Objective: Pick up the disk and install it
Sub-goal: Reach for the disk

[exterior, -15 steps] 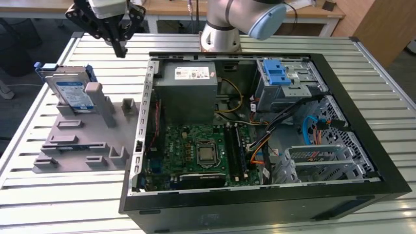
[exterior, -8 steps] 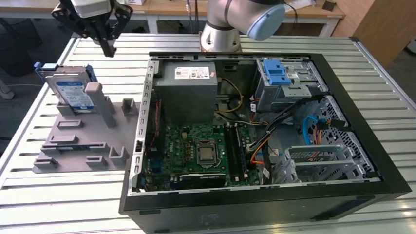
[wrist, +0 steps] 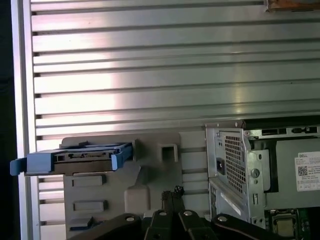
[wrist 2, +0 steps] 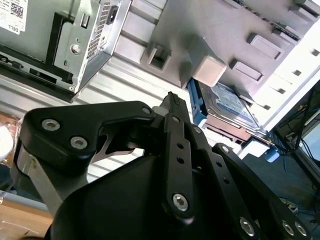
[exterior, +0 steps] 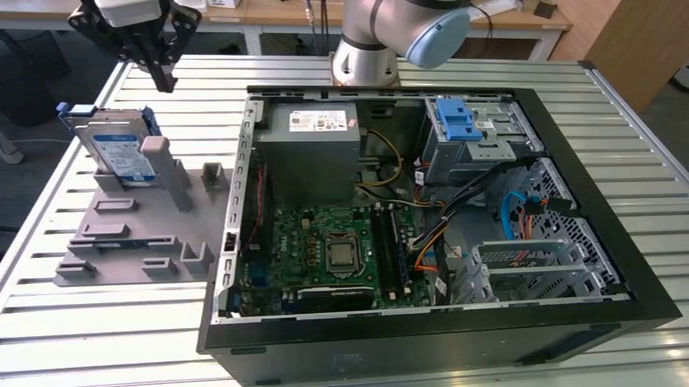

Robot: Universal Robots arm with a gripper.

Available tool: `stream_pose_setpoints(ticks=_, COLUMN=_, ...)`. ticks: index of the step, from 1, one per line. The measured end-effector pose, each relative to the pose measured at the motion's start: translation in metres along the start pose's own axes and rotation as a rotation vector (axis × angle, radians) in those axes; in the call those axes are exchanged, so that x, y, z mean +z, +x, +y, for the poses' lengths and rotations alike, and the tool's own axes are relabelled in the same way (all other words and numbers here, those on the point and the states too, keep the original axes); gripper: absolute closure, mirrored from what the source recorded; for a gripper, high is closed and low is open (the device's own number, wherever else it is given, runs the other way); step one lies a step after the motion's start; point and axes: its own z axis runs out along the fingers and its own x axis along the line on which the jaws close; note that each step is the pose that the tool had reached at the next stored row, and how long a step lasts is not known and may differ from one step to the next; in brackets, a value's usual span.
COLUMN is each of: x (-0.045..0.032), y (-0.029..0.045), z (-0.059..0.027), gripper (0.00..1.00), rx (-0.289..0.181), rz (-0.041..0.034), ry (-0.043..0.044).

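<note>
A slatted aluminium table (exterior: 108,322) is seen, with wooden benches (exterior: 280,10) behind. The disk (exterior: 116,153) is stood on edge in a grey holder (exterior: 129,242), beside the opened PC case (exterior: 603,201). The gripper (exterior: 164,82) is hung above it, clenched tight, nothing held.

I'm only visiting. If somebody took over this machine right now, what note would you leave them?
Gripper: shut, empty, in the air near the disk, not touching it.
Disk: on edge in the grey holder, beside the open computer case.
Done: nothing that shows; disk not yet picked up.
Left: pick-up and installation.
</note>
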Motion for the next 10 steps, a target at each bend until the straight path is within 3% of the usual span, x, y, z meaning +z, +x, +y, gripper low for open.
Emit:
stream_pose_setpoints(ticks=5, x=0.0021, y=0.0093, z=0.0010, gripper=0.89, rx=0.000, rz=0.0087, ry=0.0030)
stream_pose_setpoints(ticks=10, x=0.0028, y=0.0142, z=0.0006, gripper=0.89, rx=-0.028, rz=0.0105, ry=0.0025)
